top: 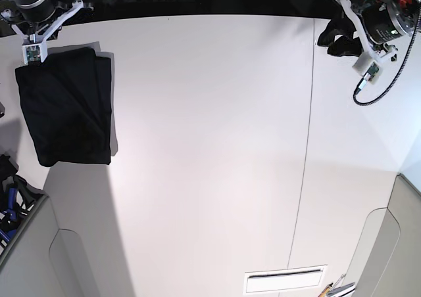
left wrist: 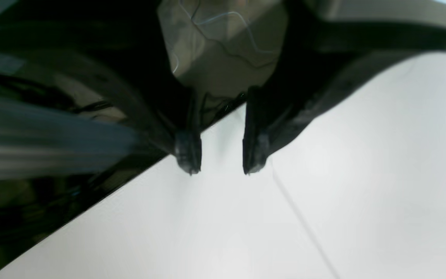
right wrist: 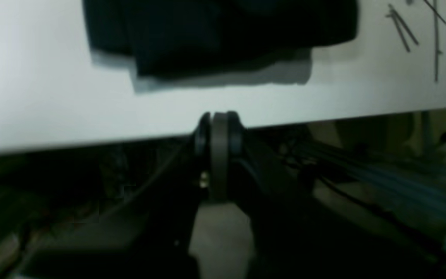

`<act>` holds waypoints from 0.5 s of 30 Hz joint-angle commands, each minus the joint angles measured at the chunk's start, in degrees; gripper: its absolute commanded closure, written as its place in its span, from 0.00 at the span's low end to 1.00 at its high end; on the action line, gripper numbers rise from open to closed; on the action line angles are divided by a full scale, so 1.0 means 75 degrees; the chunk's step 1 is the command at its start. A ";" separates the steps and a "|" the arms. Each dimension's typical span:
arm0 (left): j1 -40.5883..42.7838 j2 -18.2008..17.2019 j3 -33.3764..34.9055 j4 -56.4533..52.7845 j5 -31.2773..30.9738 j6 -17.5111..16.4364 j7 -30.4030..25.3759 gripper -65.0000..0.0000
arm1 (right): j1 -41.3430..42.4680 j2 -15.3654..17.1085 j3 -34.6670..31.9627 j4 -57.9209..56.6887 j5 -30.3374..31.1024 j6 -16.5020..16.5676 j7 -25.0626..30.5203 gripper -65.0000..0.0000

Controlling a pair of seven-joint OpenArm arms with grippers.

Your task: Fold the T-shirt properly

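The white desk (top: 210,146) fills the base view, crossed by a thin seam right of its middle. The T-shirt (top: 66,106), black and folded into a neat rectangle, lies flat near the desk's far left corner. The left pincer (left wrist: 221,157) hangs over the desk's far right corner, well apart from the T-shirt, jaws parted and empty. The right pincer (right wrist: 219,128) sits just beyond the T-shirt's far edge, closed on nothing.

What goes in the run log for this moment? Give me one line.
T-shirt: folded, flat, table edge | left gripper: open, empty, over bare table | right gripper: shut, empty, clear of shirt
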 commanded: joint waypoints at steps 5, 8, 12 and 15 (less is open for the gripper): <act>0.0501 -0.0085 -0.0052 0.0119 -0.0067 -0.0037 0.0041 0.67 | -0.0860 0.0711 0.0029 0.0076 0.1131 0.1291 -0.0498 1.00; 0.0976 -0.0085 -0.0052 0.0119 0.0076 -0.0037 0.0149 0.67 | -0.1151 0.1052 0.0029 -0.0405 0.1775 0.1743 -0.0562 1.00; 0.1731 -0.0085 -0.0052 0.0119 0.0682 -0.0037 0.0181 0.67 | -0.1186 0.1335 0.0029 -0.1425 0.2288 0.2110 -0.0592 1.00; 0.2264 -0.0082 -0.0052 -0.0009 0.1061 0.0073 0.0181 0.67 | -0.1183 0.1495 0.0029 -0.2489 0.2961 0.2643 -0.0592 1.00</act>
